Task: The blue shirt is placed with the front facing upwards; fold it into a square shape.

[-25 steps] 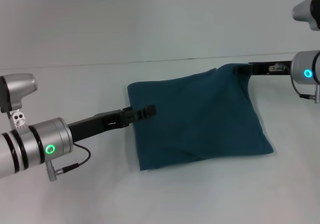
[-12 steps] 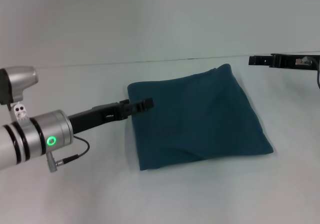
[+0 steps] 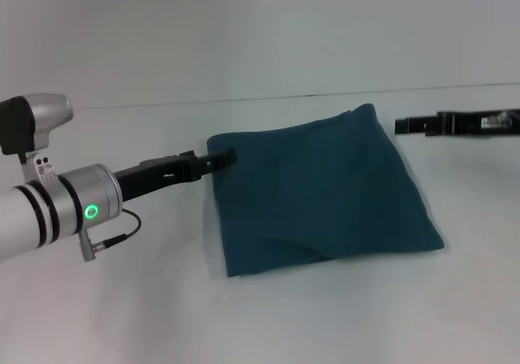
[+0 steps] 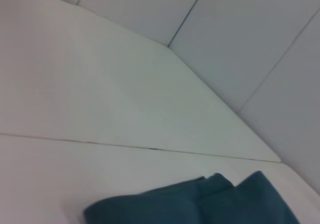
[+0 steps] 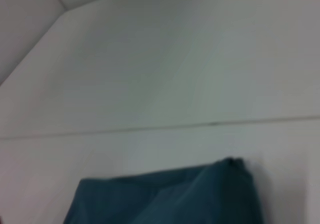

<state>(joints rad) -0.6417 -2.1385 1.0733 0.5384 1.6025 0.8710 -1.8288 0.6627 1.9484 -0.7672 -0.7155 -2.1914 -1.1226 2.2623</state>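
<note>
At the left of the head view, the left tool reaches in level, its tip at the upper-left corner of the blue shirt, likely placed to let go of or neaten that corner; whether its fingers are spread or pinching cloth, I cannot tell. The shirt lies mid-frame on the pale surface, already folded into a rough, slightly skewed square (plain teal side up, so no lettering shows), which suggests the folding is largely done. At the right edge the right tool hangs apart from the shirt's upper-right corner, holding nothing; its fingers' spread is also unclear. Most of that arm is cut off. Both wrist views show only the shirt's far edge.
</note>
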